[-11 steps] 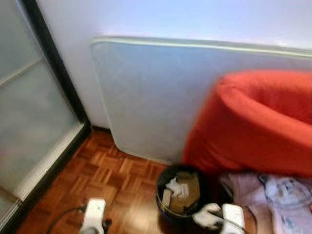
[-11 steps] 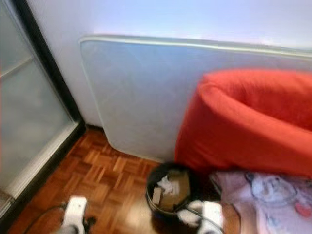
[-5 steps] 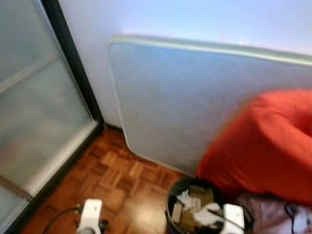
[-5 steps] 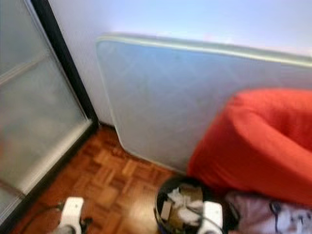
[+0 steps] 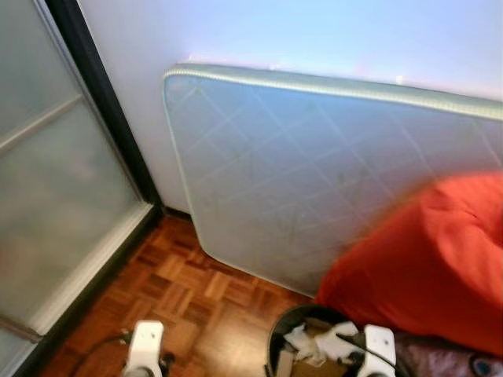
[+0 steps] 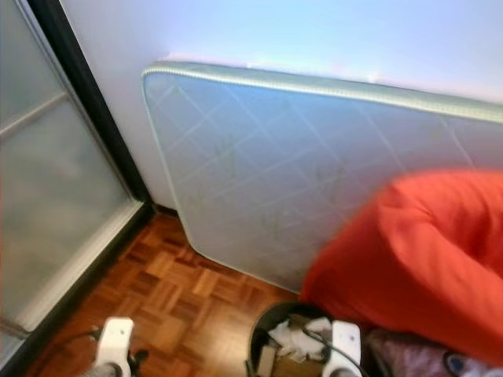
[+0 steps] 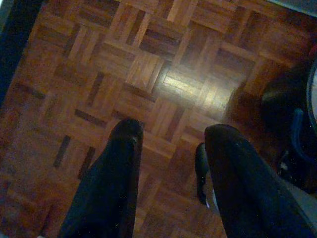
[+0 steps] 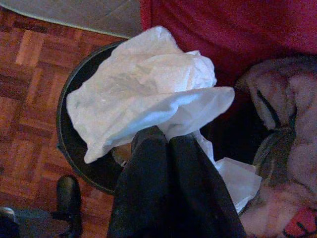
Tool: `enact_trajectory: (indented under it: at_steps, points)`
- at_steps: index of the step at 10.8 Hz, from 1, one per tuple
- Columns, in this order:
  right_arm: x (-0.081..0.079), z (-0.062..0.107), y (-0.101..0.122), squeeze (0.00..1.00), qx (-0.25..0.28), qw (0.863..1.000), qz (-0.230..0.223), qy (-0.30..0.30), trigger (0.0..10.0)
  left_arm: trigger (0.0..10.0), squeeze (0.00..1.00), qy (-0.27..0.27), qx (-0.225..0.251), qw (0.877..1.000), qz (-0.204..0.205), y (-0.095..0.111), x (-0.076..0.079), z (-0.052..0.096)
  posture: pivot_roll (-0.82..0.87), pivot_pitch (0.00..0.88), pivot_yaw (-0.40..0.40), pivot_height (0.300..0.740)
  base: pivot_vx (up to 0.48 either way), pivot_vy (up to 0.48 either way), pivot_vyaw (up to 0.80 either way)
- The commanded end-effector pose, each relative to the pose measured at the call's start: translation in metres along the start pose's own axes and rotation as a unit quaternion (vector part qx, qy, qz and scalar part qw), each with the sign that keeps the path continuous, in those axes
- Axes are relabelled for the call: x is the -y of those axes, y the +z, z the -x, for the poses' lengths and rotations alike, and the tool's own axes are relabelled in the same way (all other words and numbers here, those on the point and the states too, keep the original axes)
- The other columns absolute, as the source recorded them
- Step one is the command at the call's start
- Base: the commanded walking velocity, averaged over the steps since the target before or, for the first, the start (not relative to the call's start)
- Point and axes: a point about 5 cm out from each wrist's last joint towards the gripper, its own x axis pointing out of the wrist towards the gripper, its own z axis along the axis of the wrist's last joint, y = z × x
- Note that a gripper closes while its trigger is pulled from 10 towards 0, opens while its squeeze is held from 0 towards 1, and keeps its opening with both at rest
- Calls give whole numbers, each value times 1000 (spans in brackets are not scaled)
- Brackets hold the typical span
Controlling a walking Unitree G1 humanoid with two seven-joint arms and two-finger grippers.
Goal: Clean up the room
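the crumpled white paper (image 8: 148,94) was pinched between the closed fingers (image 8: 168,188) of the right claw (image 8: 166,144), held directly above the open mouth of the black waste bin (image 8: 74,144). the bin stood on the parquet floor (image 7: 148,74), already holding scraps of paper and cardboard (image 5: 310,345), with its far side just beside the red beanbag (image 5: 424,259). pale patterned fabric (image 8: 292,114) lay beside the bin, under the beanbag's edge. behind both, a quilted mattress (image 5: 299,173) leaned upright against the white wall (image 5: 275,31); a frosted sliding door (image 5: 55,188) with a dark frame closed off the robot's left. the left claw (image 7: 168,144) hung idle over bare floor, fingers apart and holding nothing.

judged risk: the paper was broad and light, and spread past the claw toward the bin's rim, so on release it might catch the rim or drift onto the floor or the fabric. the loose sheet might also cling to the fingers if the claw opened only slightly. the bin looked fairly full, so the wad might perch on top and spill.
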Motion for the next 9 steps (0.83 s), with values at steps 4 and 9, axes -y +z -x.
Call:
enact_trajectory:
  at_steps: [4,9]
  points:
    - [-2,0,-3,0,-13,1000,1,-2,10000,10000,0,4,-13,1000,8,-10,-3,3,148,66,24,740,0,0,-197]
    - [-6,0,-4,0,-12,1000,9,3,10000,10000,0,5,-14,1000,8,-15,-5,4,161,41,22,740,0,0,-305]
